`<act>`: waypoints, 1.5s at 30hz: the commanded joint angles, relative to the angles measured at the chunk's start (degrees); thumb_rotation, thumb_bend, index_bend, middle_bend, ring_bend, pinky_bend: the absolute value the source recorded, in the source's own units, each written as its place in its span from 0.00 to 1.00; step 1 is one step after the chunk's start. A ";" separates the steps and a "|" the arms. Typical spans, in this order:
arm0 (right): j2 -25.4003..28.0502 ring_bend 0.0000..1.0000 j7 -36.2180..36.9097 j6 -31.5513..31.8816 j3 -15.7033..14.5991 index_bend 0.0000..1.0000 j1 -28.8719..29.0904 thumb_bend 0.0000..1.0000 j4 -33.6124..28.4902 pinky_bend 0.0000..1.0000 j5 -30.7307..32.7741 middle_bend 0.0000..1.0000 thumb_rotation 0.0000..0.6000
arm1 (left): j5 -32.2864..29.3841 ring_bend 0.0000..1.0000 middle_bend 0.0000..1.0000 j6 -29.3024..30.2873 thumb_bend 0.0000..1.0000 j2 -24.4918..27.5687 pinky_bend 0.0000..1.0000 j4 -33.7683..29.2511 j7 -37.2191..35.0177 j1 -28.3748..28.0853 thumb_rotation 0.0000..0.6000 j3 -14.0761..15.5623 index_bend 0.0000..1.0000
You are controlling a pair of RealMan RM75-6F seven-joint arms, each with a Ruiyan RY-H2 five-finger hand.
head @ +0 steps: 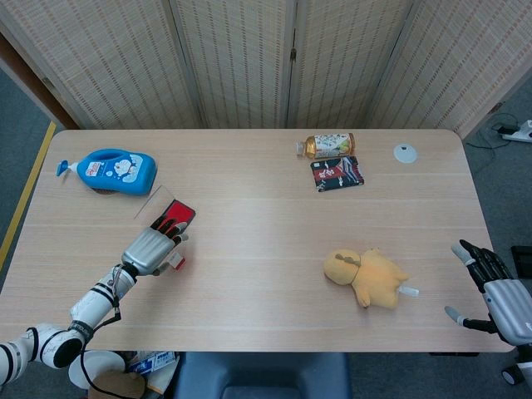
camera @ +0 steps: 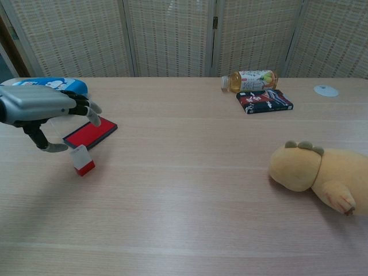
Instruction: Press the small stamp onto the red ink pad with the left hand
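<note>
The small stamp [head: 175,261] [camera: 82,160], white on top with a red base, stands upright on the table just in front of the red ink pad [head: 180,214] [camera: 91,132]. My left hand [head: 154,246] [camera: 49,106] hovers right above and beside the stamp with its fingers spread and nothing held. Its fingertips [camera: 92,118] reach over the pad's near edge, and its thumb sits close to the stamp's left side. My right hand [head: 497,288] hangs open off the table's right front corner, seen only in the head view.
A blue bottle [head: 112,170] lies behind the pad, whose clear lid [head: 152,202] is flipped open toward it. A tea bottle [head: 327,145], a dark packet [head: 337,173] and a white disc [head: 405,153] sit at the back right. A yellow plush toy [head: 366,276] lies front right.
</note>
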 commanded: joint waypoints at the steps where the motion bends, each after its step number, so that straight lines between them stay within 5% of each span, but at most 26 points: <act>1: 0.22 0.00 0.89 0.06 -0.10 0.00 0.11 0.19 0.29 0.00 -0.27 0.00 1.00 | -6.00 0.00 0.07 -1.57 0.33 -0.68 0.00 0.14 3.57 -1.65 1.00 1.06 0.19; 20: 1.10 0.00 5.10 1.31 -1.37 0.00 0.27 0.19 1.57 0.00 -3.16 0.00 1.00 | -24.98 0.00 0.11 8.14 0.33 -2.54 0.00 -6.30 16.86 -5.75 1.00 6.01 0.23; 45: 1.19 0.00 5.01 2.45 -1.56 0.00 -0.12 0.19 1.54 0.00 -3.04 0.00 1.00 | -26.23 0.00 0.15 7.83 0.33 -4.32 0.00 -3.31 14.18 -8.79 1.00 8.87 0.28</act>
